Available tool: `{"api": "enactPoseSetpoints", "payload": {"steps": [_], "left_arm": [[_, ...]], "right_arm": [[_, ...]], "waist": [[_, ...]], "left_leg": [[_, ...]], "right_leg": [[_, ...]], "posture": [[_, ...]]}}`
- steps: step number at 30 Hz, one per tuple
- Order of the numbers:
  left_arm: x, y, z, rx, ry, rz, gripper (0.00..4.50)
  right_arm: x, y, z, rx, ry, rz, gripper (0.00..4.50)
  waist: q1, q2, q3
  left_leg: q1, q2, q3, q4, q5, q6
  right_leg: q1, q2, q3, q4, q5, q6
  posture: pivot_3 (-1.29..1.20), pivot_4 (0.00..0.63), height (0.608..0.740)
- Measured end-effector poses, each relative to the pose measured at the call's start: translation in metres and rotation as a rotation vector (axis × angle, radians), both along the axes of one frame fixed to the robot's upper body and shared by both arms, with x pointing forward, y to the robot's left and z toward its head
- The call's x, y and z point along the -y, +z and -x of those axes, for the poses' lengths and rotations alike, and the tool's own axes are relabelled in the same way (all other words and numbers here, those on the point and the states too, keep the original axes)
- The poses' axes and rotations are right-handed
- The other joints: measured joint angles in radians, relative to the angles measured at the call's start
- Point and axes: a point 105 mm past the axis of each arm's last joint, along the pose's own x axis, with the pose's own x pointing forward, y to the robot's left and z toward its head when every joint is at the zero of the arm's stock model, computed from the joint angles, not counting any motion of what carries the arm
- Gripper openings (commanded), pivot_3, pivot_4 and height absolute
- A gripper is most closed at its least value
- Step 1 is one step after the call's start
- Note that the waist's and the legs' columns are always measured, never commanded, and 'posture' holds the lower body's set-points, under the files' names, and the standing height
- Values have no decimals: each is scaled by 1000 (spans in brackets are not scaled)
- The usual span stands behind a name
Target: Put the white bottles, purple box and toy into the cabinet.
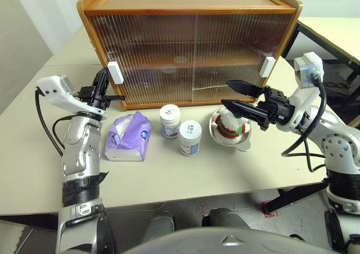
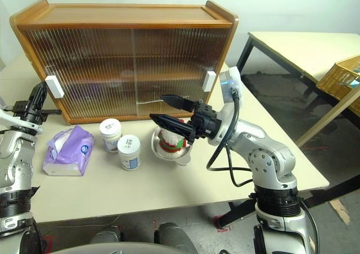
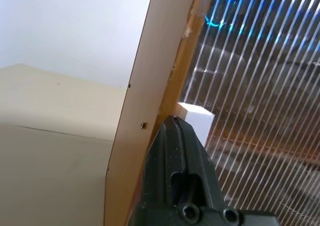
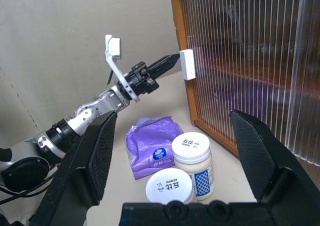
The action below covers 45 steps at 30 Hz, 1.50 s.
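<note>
The cabinet is warm brown wood with ribbed, see-through doors and white handles. The white bottles have blue-and-white labels; the purple box is lilac with a blue round logo. The toy is white, striped red and green.

**Left pincer at the cabinet handle, seen past the open right pincer**

The right pincer is standing wide open, its two black fingers framing the scene. Between them, two white bottles are sitting close together on the bench, blue-and-white labels showing, with the purple box lying just beside them. Beyond, the left pincer is reaching in with its fingers pressed together, its tip touching the white handle on the ribbed sliding door of the cabinet. The door is looking closed against the wooden frame at this edge.
</note>
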Motion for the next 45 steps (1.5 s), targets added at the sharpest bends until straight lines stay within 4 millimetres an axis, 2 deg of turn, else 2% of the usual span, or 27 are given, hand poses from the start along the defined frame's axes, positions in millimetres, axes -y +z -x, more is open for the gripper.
{"api": "enactPoseSetpoints", "payload": {"steps": [12, 19, 27, 30, 38, 45], "left_arm": [[1, -2, -4, -11, -2, -6, 9], [10, -3, -7, -21, -51, -11, 9], [34, -5, -13, -37, -154, -20, 9], [44, -5, -15, -35, -193, -18, 9], [83, -12, -18, -75, -363, -15, 9], [107, -16, -18, -97, -467, -2, 9]], "right_arm": [[0, 0, -1, 0, -8, 0, 4500], [0, 0, -1, 2, -8, -1, 4500], [0, 1, -1, 2, -9, -2, 4500], [0, 1, -1, 3, -9, -2, 4500], [0, 1, -1, 5, -13, -3, 4500], [0, 1, 0, 9, -16, -1, 4500]], "waist": [[2, 0, 1], [7, 0, 2], [6, 0, 2], [7, 0, 2], [7, 0, 2], [3, 1, 2]], "left_leg": [[0, 0, -1, 0, 0, 0], [-1, 0, -4, 0, 0, 0], [-8, 1, -6, 0, -2, 1], [-10, 0, -6, 1, -3, 3], [-12, 0, -6, 3, -3, 4], [-12, 1, -7, 4, -2, 4]], "right_leg": [[0, 0, 0, -1, 0, 0], [0, -1, 0, -1, 0, 0], [-3, -1, 0, -9, 2, 3], [-4, -1, 0, -11, 6, 11], [-4, -1, 0, -12, 8, 14], [-4, -1, 0, -12, 9, 14]], "posture": [[-123, 25, 740], [-132, 25, 740], [-133, 23, 740], [-137, 22, 740], [-145, 23, 740], [-153, 23, 740]]}}
